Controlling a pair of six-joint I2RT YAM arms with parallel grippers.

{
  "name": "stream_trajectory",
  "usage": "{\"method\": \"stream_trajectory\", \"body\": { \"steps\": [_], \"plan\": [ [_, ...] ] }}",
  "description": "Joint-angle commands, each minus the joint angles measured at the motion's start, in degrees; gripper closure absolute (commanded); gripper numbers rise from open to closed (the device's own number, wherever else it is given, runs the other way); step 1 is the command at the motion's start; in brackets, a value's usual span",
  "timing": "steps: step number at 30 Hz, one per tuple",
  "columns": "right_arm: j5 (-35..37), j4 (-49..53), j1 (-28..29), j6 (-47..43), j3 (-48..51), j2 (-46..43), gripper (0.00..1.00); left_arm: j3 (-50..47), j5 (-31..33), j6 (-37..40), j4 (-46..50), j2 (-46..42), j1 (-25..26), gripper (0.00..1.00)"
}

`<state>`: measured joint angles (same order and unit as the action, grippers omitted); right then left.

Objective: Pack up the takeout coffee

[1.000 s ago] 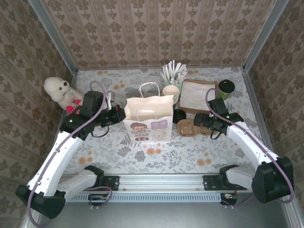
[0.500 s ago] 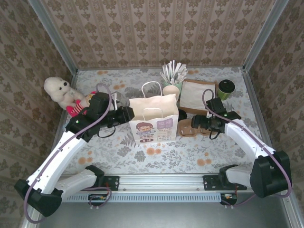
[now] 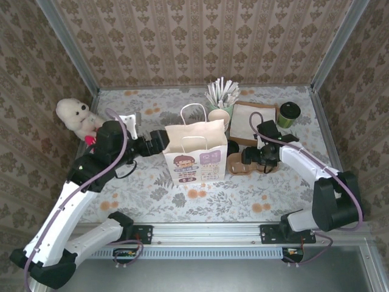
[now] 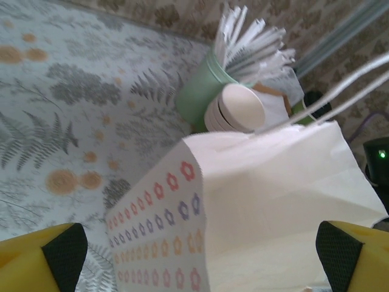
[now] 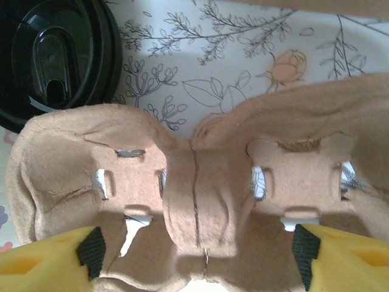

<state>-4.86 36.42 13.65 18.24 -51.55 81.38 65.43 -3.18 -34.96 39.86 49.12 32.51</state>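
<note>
Right end effector (image 5: 197, 249) is hanging over the pulp cup carrier (image 5: 194, 176) with its jaws spread wide either side of the centre ridge, not clamped on anything I can see. I reckon that ridge is the place to bite. The pulp looks flimsy and a bit torn, so I'd close gently and stay off the loose black lid (image 5: 55, 55) just beside it.

Left end effector (image 4: 197, 252) is wide open, just left of the paper bag (image 3: 196, 152) and gripping nothing. I'd pinch one wall to hold the bag upright.

The takeout coffee (image 3: 289, 114) stands upright at the back right of the bench (image 3: 243, 194), well apart from the bag.
</note>
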Motion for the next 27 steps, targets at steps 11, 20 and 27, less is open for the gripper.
{"method": "stream_trajectory", "body": {
  "steps": [11,20,27],
  "plan": [
    [9.57,5.41,4.59,4.1,-4.96,9.62,0.29,-3.02,16.17,0.79,-4.95,-0.85,-1.75,0.0],
    [10.68,1.74,5.42,6.6,-4.57,12.68,0.35,-6.37,15.1,-2.3,-6.65,-1.45,-2.79,0.0],
    [12.07,3.06,5.93,6.54,-5.36,14.41,0.4,-7.24,14.69,-2.76,-6.82,-1.35,-3.16,0.0]
  ]
}}
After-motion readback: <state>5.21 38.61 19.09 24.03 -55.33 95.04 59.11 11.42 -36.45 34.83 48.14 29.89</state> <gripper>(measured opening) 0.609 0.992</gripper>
